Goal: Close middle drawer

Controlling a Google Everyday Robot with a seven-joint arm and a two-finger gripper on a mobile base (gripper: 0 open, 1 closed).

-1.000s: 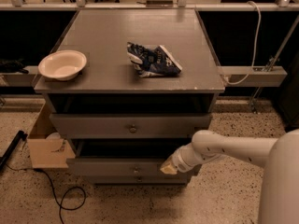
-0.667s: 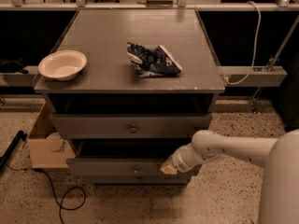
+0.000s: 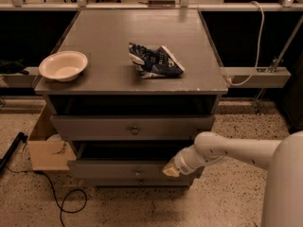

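Observation:
The middle drawer [image 3: 109,168] is the wide, shallow grey drawer below the taller top drawer [image 3: 94,126]. It stands pulled out a little, with a dark gap above its front panel and a small round knob [image 3: 138,173] at its centre. My gripper [image 3: 171,170] is at the end of the white arm [image 3: 227,151] that reaches in from the right. It sits against the right part of the middle drawer's front panel, right of the knob. The lowest drawer front [image 3: 113,182] shows as a narrow strip beneath.
A white bowl [image 3: 64,65] and a crumpled blue snack bag [image 3: 155,60] lie on the cabinet top [image 3: 118,32]. An open cardboard box [image 3: 45,148] stands left of the cabinet. A black cable [image 3: 61,203] lies on the speckled floor. A white cable [image 3: 257,37] hangs at right.

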